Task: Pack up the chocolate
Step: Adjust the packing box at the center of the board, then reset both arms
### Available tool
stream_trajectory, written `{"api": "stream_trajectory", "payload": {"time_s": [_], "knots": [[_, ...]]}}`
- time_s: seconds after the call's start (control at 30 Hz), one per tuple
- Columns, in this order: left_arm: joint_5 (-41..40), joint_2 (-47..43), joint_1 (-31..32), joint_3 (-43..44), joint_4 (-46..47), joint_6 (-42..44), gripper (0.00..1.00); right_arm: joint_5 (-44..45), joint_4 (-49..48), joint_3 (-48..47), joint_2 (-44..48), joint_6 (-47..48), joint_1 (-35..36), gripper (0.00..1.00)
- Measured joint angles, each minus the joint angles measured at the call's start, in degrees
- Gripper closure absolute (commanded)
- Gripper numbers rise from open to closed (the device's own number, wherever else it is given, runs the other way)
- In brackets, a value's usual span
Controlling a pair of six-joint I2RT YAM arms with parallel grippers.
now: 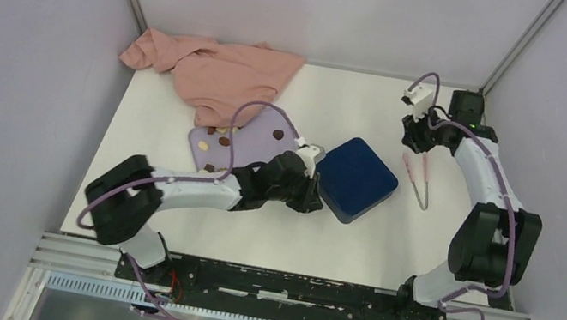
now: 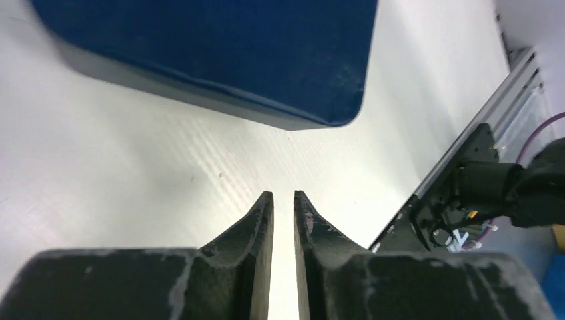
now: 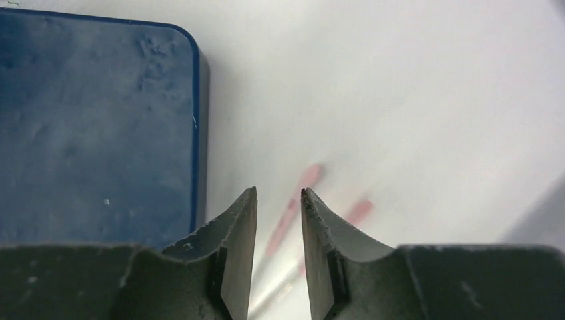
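Several small brown and cream pieces of chocolate (image 1: 223,140) lie on a lilac tray (image 1: 252,144) left of centre. Beside it sits a dark blue square box (image 1: 356,179) with its lid on, also seen in the left wrist view (image 2: 220,53) and the right wrist view (image 3: 93,127). My left gripper (image 1: 315,200) (image 2: 283,195) is low at the box's near-left edge, its jaws a narrow gap apart with only bare table between them. My right gripper (image 1: 416,139) (image 3: 278,191) hovers at the back right above pink tongs (image 1: 419,178) (image 3: 310,177), slightly open and holding nothing.
A crumpled pink cloth (image 1: 217,71) lies at the back left, touching the tray's far side. The tongs rest on the table right of the box. Walls close in the table on the left, back and right, and a metal rail (image 1: 285,286) runs along the near edge.
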State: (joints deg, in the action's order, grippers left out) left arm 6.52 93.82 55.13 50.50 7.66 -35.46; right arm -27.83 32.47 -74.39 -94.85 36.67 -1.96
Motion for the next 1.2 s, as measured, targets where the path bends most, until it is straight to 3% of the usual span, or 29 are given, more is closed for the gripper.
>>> {"api": "stream_trajectory", "payload": {"time_s": [0.03,0.07,0.1,0.13,0.17,0.2,0.27,0.4,0.7,0.83,1.2], "knots": [[-1.3,-4.0,0.0,-1.6,-1.5,0.7,0.68,0.1,0.5,-0.1,2.1,1.4,-0.8,0.51],[-2.6,-7.8,0.0,-2.8,-2.8,1.4,0.60,0.0,1.2,0.0,4.7,3.1,-1.4,0.35],[-4.7,-12.7,0.0,-4.0,-4.9,2.4,0.47,-0.3,1.5,0.4,7.9,5.0,-1.8,0.15],[-7.0,-18.1,0.0,-4.5,-7.4,3.7,0.29,-0.9,1.6,1.1,11.5,6.9,-1.8,0.03],[-9.0,-22.3,0.0,-4.6,-9.0,5.0,0.10,-1.6,1.4,2.1,15.6,8.1,-1.7,0.02],[-11.3,-27.1,0.0,-4.3,-10.4,6.4,0.02,-2.2,1.0,3.1,19.6,8.8,-1.6,0.02],[-15.2,-34.6,-0.4,-2.1,-13.7,8.0,0.00,-3.4,-0.5,5.6,27.7,9.6,-1.6,0.02],[-17.9,-41.0,-2.2,6.4,-18.9,10.8,0.00,-6.1,-2.1,6.0,36.4,5.8,-2.3,0.02],[-21.0,-39.2,-2.9,27.1,-32.4,14.7,0.00,-4.6,-4.3,-0.1,39.7,-13.3,-2.6,0.02],[-21.5,-39.6,-2.9,29.2,-36.5,15.7,0.00,-6.4,-4.1,-5.3,40.3,-17.7,-2.7,0.02],[-18.2,-43.3,-2.9,29.3,-38.9,15.7,0.00,-5.0,-4.5,-6.5,41.2,-31.2,-2.7,0.02]]}}
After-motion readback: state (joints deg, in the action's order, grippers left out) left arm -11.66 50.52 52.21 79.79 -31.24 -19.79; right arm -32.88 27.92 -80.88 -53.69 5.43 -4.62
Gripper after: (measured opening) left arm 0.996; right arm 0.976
